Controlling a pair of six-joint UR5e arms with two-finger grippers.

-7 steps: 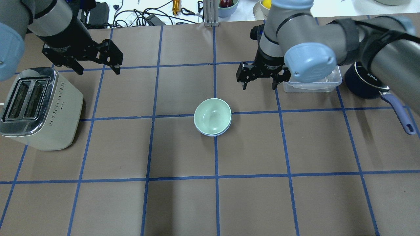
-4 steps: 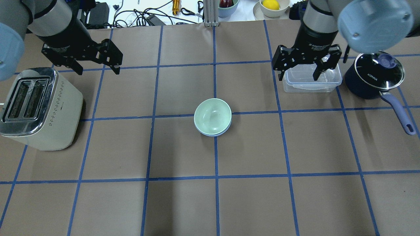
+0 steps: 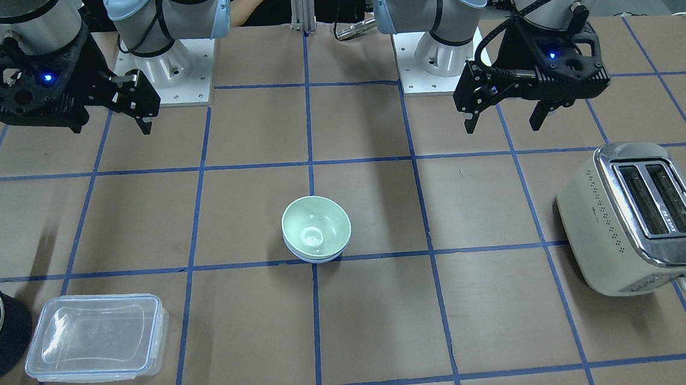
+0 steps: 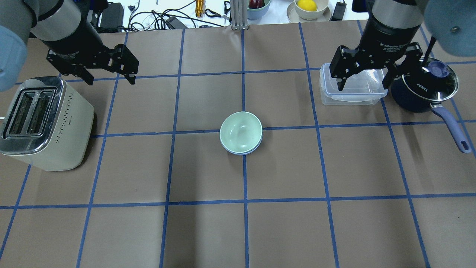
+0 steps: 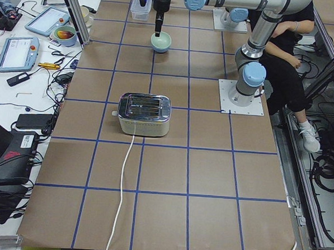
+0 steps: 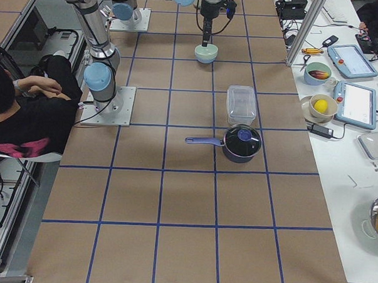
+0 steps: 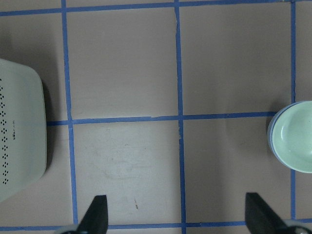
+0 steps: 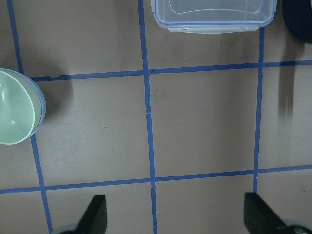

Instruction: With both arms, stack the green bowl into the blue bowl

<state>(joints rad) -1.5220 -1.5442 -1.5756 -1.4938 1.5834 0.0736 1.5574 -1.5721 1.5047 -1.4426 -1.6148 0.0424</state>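
The pale green bowl (image 4: 241, 131) sits nested inside the light blue bowl (image 4: 241, 153) at the table's middle; only the blue rim shows beneath it. In the front-facing view the green bowl (image 3: 315, 224) rests in the blue bowl (image 3: 317, 258) likewise. My left gripper (image 4: 111, 79) is open and empty, raised above the table near the toaster, far left of the bowls. My right gripper (image 4: 364, 86) is open and empty, raised over bare table short of the clear container, far right of the bowls. The left wrist view shows the green bowl (image 7: 295, 136) at its right edge; the right wrist view shows it (image 8: 17, 107) at its left edge.
A cream toaster (image 4: 44, 123) stands at the left. A clear lidded container (image 4: 357, 97) and a dark blue pot (image 4: 424, 89) with a long handle stand at the back right. Cables and a bowl with a lemon (image 4: 308, 5) lie beyond the table's far edge.
My right gripper has moved right and back, away from the bowls, to above bare table short of the clear container. The left arm and the stacked bowls have not moved.
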